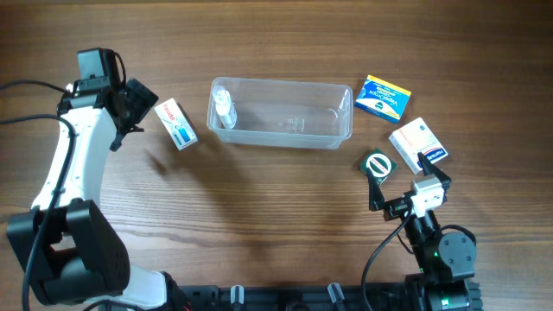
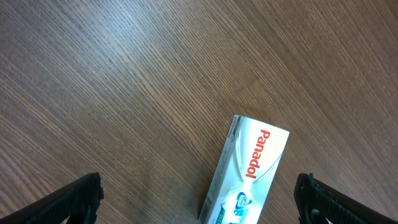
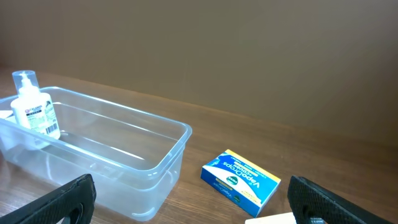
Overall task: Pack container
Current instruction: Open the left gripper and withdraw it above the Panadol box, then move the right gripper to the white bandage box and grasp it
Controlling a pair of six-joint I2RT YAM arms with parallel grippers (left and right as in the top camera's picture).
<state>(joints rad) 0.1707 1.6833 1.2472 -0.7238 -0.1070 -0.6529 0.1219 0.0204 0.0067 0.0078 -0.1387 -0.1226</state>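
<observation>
The clear plastic container (image 1: pixel 281 113) sits at the table's middle back, with a small pump bottle (image 1: pixel 225 108) standing in its left end; both show in the right wrist view, container (image 3: pixel 124 149) and bottle (image 3: pixel 34 109). A white Panadol box (image 1: pixel 176 124) lies left of the container. My left gripper (image 1: pixel 138 108) is open just left of this box, which lies between the open fingers in the left wrist view (image 2: pixel 249 174). My right gripper (image 1: pixel 406 186) is open and empty at the front right. A blue VapoDrops box (image 1: pixel 382 96) shows ahead of it (image 3: pixel 240 176).
A white and blue box (image 1: pixel 417 142) lies right of the container, below the VapoDrops box. A small square green and white item (image 1: pixel 377 166) lies by the right gripper. Cables run along the left edge and the front of the table.
</observation>
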